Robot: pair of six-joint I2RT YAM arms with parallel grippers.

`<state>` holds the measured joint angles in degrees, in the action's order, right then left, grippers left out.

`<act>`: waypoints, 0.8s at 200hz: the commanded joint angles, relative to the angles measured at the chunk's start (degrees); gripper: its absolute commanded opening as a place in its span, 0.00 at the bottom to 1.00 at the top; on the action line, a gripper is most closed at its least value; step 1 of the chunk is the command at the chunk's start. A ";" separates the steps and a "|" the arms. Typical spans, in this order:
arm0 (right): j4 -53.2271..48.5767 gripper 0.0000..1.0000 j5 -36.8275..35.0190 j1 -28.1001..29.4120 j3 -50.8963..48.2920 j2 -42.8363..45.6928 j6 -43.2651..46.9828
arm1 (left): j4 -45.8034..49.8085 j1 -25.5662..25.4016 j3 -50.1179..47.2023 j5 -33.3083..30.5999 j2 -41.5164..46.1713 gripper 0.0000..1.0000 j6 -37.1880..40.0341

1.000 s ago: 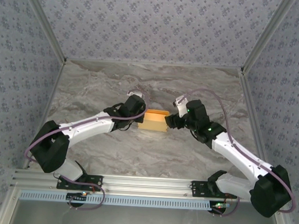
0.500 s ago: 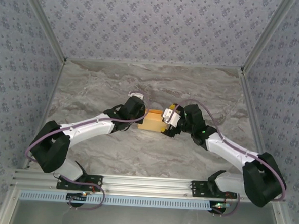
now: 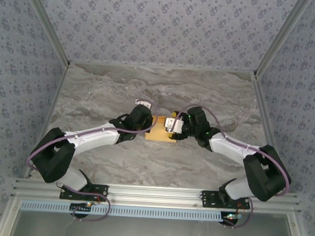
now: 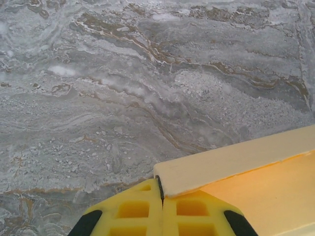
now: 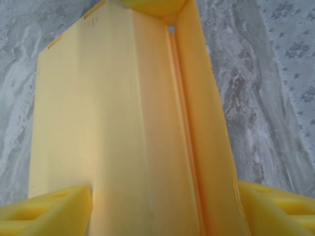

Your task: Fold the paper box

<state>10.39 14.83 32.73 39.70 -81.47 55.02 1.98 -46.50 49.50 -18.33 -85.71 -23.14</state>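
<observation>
**Thin wall could buckle**

The paper box (image 3: 161, 131) lies central on the table (image 3: 95, 93). At its 9 o'clock the left gripper (image 4: 161, 196) pinches a wall's end, fingers pressed together. At 3 o'clock the right gripper (image 5: 165, 204) straddles it, fingers spread. Closing off the crease may crumple the board; a tug may free it.

Desk (image 3: 95, 93): grey marble-pattern top with tan veins, centre of frame.
Walls (image 3: 163, 27): blue-grey floral-print panels at the back, left and right of frame.
Frame posts (image 3: 45, 23): bare metal, slanting along upper corners.
Rail (image 3: 158, 193): aluminium, spanning lower frame.
Ribbed strip (image 3: 151, 212): pale, just beneath the rail.
</observation>
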 commanded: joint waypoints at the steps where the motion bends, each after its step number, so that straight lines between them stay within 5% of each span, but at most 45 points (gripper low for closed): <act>1: -1.66 0.75 -2.09 0.98 2.56 -1.83 3.78 | 6.65 -0.83 -4.53 3.57 -0.97 0.00 2.22; 33: -1.43 0.67 -4.68 1.68 2.07 -2.93 3.02 | 4.23 -0.81 -6.25 3.23 1.00 0.03 2.37; 50: 0.14 0.63 -6.47 2.45 1.20 -3.19 3.15 | 3.40 -0.81 -6.70 4.21 1.77 0.26 2.44; 81: 3.58 0.59 -9.34 3.26 -1.14 -3.26 2.89 | 2.84 -0.86 -6.93 8.62 6.19 0.55 3.08; 112: 6.61 0.57 -11.64 3.74 -3.08 -3.18 2.78 | 1.06 -0.27 -8.40 10.77 13.04 0.99 0.10; 142: 8.76 0.55 -12.90 3.91 -4.53 -2.97 2.56 | -0.01 2.53 -9.21 13.17 19.36 0.99 -6.47; 160: 9.51 0.55 -13.17 3.85 -5.23 -3.10 2.46 | 0.48 7.42 -8.19 19.88 19.06 0.99 -11.20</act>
<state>20.29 3.81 36.42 36.56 -83.15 57.49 1.85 -44.07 40.23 -6.39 -67.51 -26.83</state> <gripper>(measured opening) 0.551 0.994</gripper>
